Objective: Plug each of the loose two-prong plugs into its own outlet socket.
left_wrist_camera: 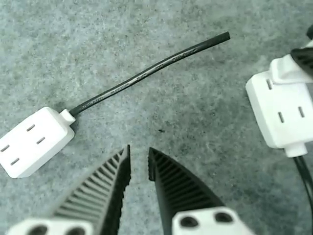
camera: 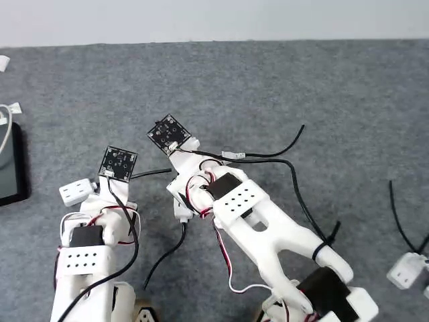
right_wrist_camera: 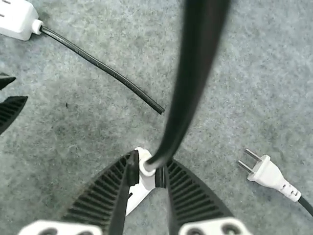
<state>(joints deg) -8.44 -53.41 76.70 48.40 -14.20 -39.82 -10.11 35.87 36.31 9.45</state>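
The grey mat is lit brightly and evenly by soft, diffuse light from overhead. Shadows on the mat are faint and soft-edged. Light shading is seen on it close under both arms in the high view. A thin dark rim is cast on it along the free socket block, and a dim patch is laid on it just beside the right gripper. White plastic, as on the gripped plug, is rendered bright.
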